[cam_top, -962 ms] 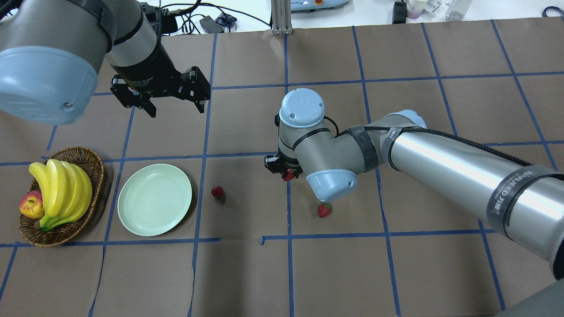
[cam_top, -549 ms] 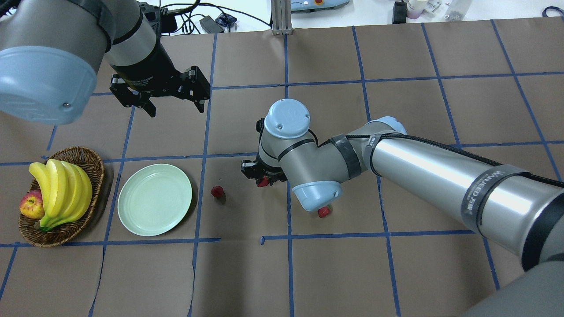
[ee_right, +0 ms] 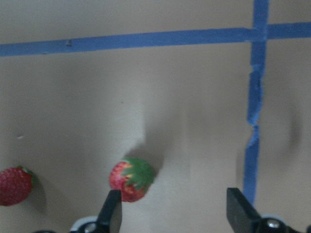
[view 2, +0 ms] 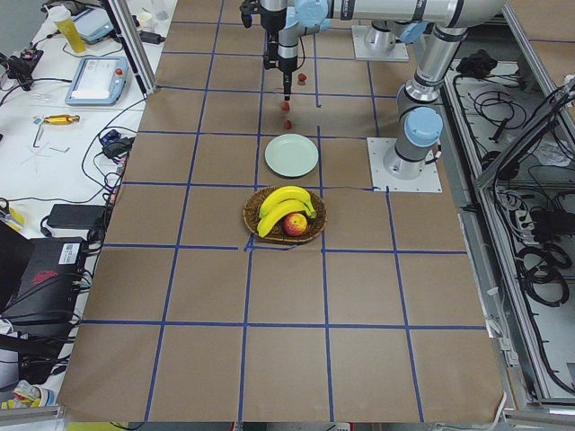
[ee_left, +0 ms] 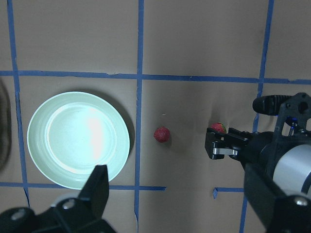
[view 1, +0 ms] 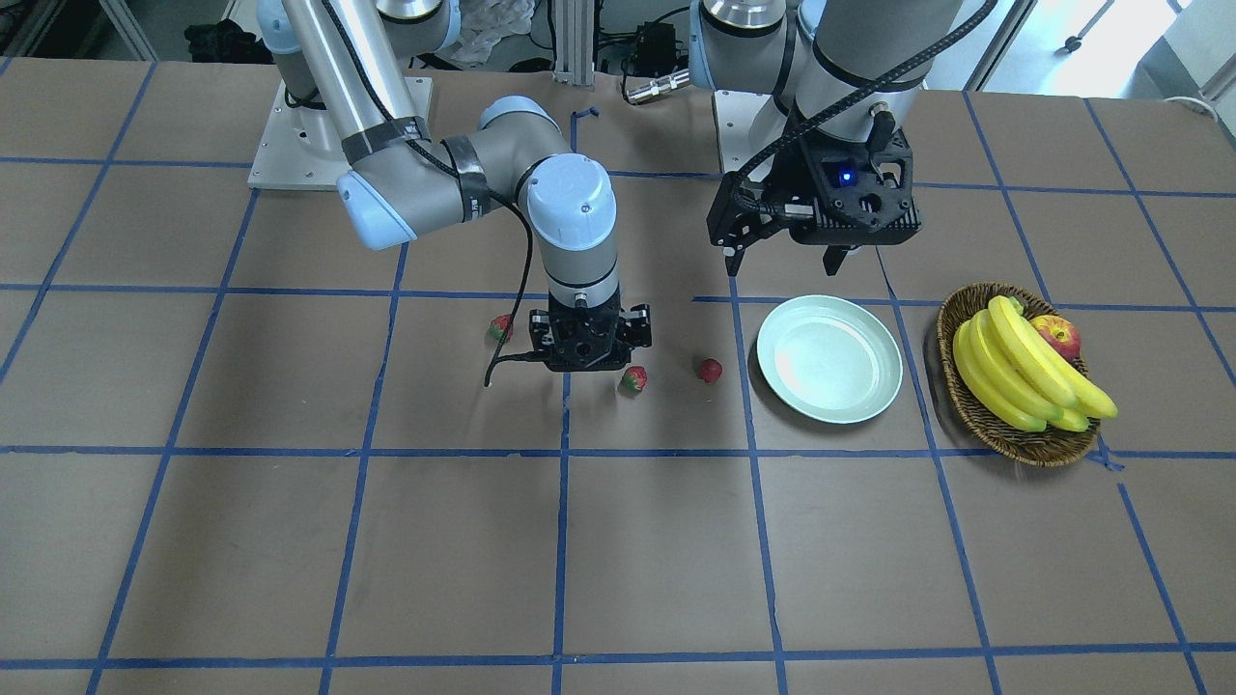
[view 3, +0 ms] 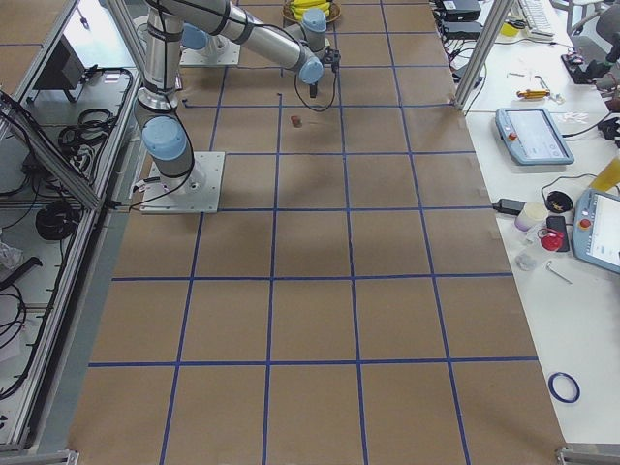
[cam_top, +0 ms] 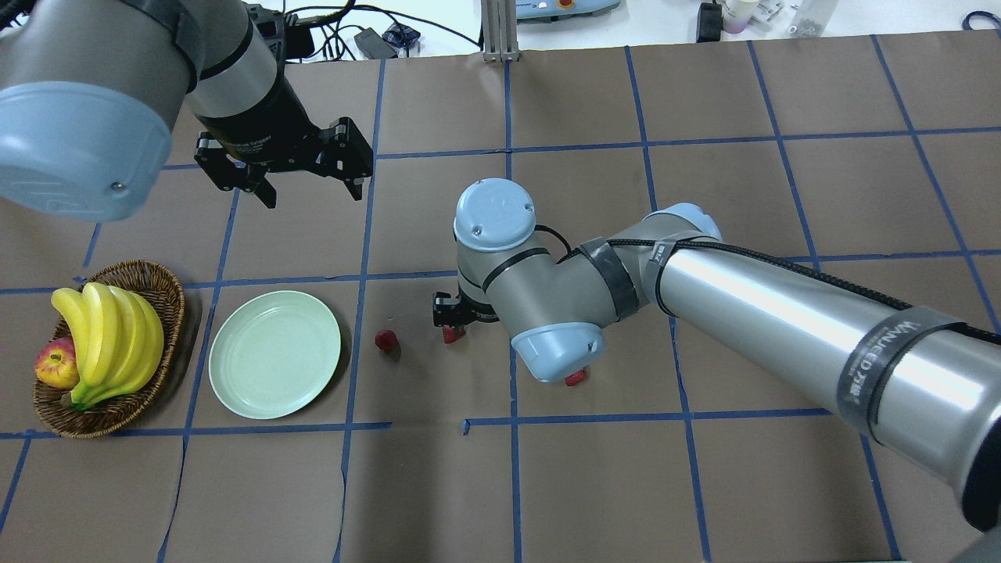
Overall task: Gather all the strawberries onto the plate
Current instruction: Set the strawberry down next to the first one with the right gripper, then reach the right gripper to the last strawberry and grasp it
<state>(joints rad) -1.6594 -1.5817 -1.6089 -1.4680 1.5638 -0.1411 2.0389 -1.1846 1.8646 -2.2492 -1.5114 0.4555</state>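
Note:
The pale mint plate (cam_top: 274, 353) lies empty at the left, but right of centre in the front view (view 1: 828, 357). One strawberry (cam_top: 385, 339) lies just right of it. A second strawberry (cam_top: 451, 335) lies on the table under my right gripper (ee_right: 175, 213), beside one open finger (ee_right: 112, 213); nothing is between the jaws. A third strawberry (cam_top: 576, 378) peeks out from under my right wrist and shows in the front view (view 1: 499, 328). My left gripper (cam_top: 309, 184) hangs open and empty above and behind the plate.
A wicker basket (cam_top: 148, 274) with bananas (cam_top: 109, 336) and an apple (cam_top: 56, 363) stands left of the plate. The right forearm (cam_top: 782, 313) spans the right half of the table. Blue tape lines grid the brown table cover.
My right arm has swung left towards the plate, and the strawberry beneath its gripper has moved left with it. The left arm, plate and other two strawberries have not moved.

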